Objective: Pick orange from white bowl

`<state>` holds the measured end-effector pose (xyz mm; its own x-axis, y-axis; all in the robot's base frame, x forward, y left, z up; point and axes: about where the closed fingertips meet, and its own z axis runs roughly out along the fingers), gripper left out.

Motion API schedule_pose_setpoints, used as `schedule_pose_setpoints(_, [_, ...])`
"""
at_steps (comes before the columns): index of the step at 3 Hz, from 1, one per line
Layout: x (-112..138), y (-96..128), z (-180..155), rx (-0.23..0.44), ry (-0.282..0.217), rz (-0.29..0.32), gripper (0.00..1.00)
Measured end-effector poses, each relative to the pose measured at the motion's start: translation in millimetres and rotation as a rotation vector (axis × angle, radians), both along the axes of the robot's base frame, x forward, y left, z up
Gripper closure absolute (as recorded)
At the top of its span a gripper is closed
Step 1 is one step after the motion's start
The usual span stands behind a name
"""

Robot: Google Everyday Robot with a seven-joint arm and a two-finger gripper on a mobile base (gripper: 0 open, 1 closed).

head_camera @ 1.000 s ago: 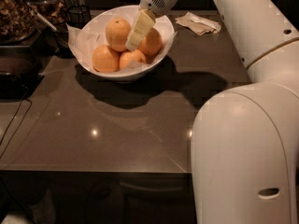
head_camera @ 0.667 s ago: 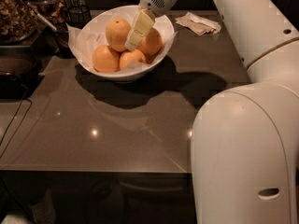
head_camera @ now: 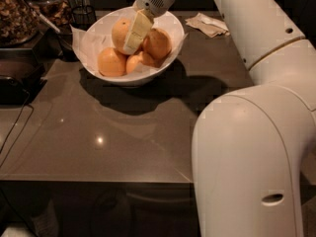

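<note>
My claw [head_camera: 133,37] is in the white bowl [head_camera: 129,78] at the far-left corner of the desk [head_camera: 123,147], against the orange [head_camera: 119,32]; whether it grips, I cannot tell. Lifting off-centre could squirt it loose.

Rounded white arm [head_camera: 256,147]; cream gripper [head_camera: 131,44] inside white bowl [head_camera: 129,78].

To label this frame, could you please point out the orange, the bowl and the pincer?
orange [head_camera: 120,32]: camera view, its bare left side.
bowl [head_camera: 129,78]: camera view, front outer wall.
pincer [head_camera: 131,44]: camera view, its tip, at the orange's right side inside the bowl.
</note>
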<state>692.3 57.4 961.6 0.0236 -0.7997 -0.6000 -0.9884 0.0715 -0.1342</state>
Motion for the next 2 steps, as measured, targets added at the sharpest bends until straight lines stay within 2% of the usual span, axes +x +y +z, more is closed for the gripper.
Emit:
schedule_pose_setpoints(1, [1.3, 11.3, -2.3, 0.008, 0.006, 0.031, 0.0])
schedule_pose_setpoints(2, [5.7, 15.3, -7.8, 0.016, 0.018, 0.037, 0.0])
